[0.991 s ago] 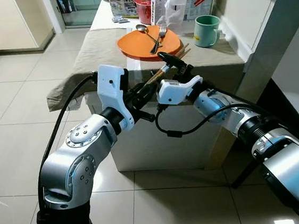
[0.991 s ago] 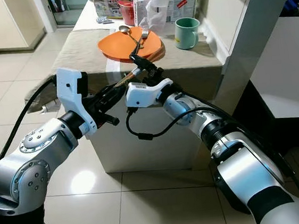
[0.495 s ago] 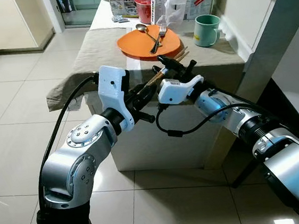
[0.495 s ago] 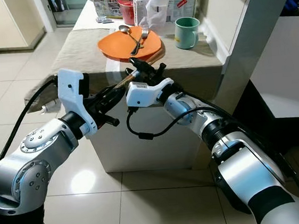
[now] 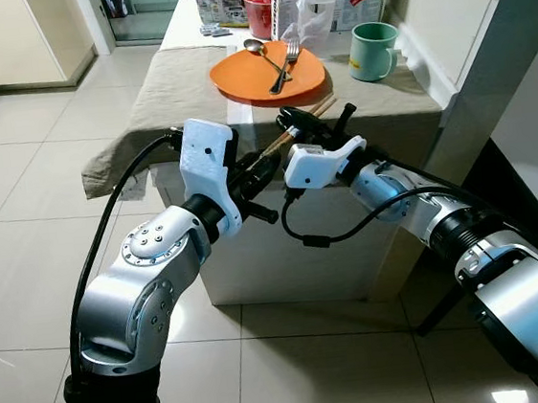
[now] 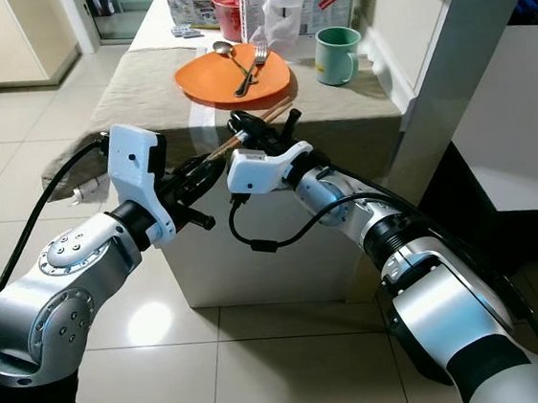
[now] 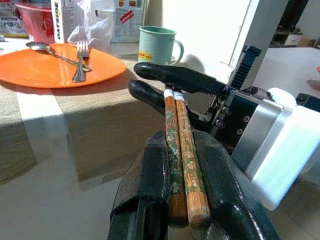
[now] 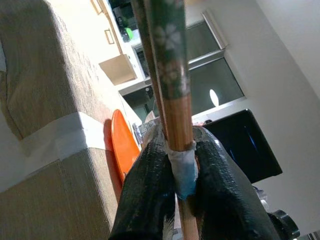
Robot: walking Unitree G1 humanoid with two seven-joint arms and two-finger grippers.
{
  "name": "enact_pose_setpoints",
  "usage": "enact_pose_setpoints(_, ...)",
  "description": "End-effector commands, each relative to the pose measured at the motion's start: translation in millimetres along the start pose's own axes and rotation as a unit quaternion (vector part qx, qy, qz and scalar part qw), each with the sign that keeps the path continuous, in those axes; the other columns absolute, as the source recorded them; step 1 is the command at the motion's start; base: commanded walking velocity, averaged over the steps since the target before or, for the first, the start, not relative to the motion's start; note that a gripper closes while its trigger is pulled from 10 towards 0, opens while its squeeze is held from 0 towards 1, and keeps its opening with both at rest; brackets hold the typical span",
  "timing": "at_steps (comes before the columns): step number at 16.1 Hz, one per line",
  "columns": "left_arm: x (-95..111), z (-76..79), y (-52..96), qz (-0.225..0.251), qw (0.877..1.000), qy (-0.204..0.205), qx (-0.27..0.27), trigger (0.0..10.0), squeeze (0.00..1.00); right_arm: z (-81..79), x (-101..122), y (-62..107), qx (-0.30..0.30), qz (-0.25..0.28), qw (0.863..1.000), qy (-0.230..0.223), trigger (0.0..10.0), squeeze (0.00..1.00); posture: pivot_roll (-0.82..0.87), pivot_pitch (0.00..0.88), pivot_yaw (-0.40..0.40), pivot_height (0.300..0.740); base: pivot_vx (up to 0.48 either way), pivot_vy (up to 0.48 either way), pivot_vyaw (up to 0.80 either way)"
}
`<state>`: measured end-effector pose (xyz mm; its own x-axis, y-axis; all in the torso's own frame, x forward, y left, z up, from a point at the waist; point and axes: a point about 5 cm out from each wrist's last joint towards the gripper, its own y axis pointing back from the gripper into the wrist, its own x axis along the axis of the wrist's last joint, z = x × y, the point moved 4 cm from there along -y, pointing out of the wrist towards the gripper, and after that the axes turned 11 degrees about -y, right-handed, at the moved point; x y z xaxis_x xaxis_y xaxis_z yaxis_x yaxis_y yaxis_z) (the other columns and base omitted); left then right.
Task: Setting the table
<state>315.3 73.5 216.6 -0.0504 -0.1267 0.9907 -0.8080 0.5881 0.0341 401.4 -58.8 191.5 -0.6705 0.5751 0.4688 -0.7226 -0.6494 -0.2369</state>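
Gripping chopsticks (image 7: pixel 180 150) together, seemingly, both claws (image 7: pixel 185 200) (image 8: pixel 175 165).

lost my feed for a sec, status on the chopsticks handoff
Left gripper and right gripper both shut on the chopsticks, mid-air short of the table. Orange plate with spoon and fork ahead. Nothing blocking.
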Motion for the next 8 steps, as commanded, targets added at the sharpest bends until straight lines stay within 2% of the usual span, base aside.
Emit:
enact_pose_setpoints(1,2,-7.4,0.7,0.01,1.0,-0.015,0.019,0.0,0.0,-8.0,2,1.9,0.012,0.006,1.0,-0.011,0.0,0.0,-0.06,0.052,0.017,0.74,0.0,0.0,0.0)
enact_pose_setpoints(6,-7,-14.7,-0.5,-0.001,0.999,-0.023,0.039,0.0,0.0,-5.3,-2,2.6,0.002,-0.008,1.0,-0.016,0.0,0.0,-0.06,0.035,0.015,0.74,0.0,0.0,0.0)
enact_pose_setpoints(7,-10,-17.1,-0.4,-0.004,0.999,-0.022,0.043,3.5,0.0,-3.6,-4,2.7,-0.003,-0.014,1.0,-0.017,6.1,0.0,-0.06,0.033,0.016,0.74,0.0,0.0,0.0)
enact_pose_setpoints(8,-11,-20.6,-0.4,-0.004,0.999,-0.017,0.051,10.0,0.0,-0.8,-6,3.6,-0.011,-0.019,1.0,-0.02,10.0,0.0,-0.06,0.03,0.017,0.74,0.0,0.0,0.0)
